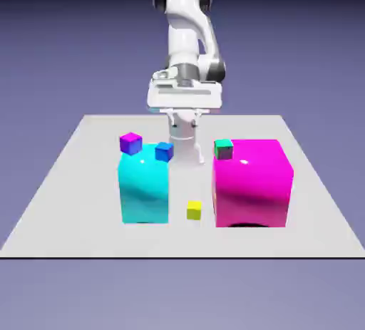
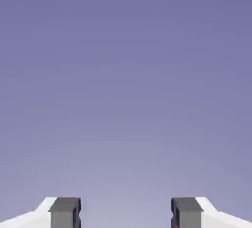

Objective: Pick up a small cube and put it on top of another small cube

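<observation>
The small yellow cube (image 1: 194, 210) lies on the table near the front, in the gap between the big cyan and magenta blocks. The other small cube (image 1: 224, 149), teal-topped with dark sides, shows at the magenta block's upper left corner; whether it rests on the block or stands behind it I cannot tell. My gripper (image 1: 183, 122) hangs well behind and above both cubes, at the table's far side. In the hand view my gripper (image 2: 125, 214) is open, with its grey fingertips (image 2: 64, 212) wide apart. Only plain backdrop shows between them.
A big cyan block (image 1: 145, 189) stands left of the yellow cube and a big magenta block (image 1: 253, 182) right of it. A tiny purple cube (image 1: 130, 142) and a tiny blue cube (image 1: 164, 152) show at the cyan block's top edge.
</observation>
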`<state>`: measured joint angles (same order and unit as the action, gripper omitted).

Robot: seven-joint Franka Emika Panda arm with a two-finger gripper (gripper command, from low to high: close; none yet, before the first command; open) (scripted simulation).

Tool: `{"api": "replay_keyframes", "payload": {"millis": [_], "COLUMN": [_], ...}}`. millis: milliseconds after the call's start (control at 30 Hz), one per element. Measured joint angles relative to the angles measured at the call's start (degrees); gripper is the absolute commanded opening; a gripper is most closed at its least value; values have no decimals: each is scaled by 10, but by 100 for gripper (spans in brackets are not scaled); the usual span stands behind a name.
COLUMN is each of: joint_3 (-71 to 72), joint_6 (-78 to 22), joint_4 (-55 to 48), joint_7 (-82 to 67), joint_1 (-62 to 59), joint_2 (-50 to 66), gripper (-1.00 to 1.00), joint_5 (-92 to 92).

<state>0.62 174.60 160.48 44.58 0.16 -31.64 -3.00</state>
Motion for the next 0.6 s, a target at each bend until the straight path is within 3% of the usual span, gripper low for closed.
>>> {"api": "replay_keyframes", "payload": {"millis": [167,600], "joint_3": [26,142], "joint_6": [25,-32], "joint_4": [-21,-155], "joint_7": [88,303], "joint_1": [-22,-110], "joint_2": [42,138], "gripper": [0,0], "joint_5": [-125,-449]}}
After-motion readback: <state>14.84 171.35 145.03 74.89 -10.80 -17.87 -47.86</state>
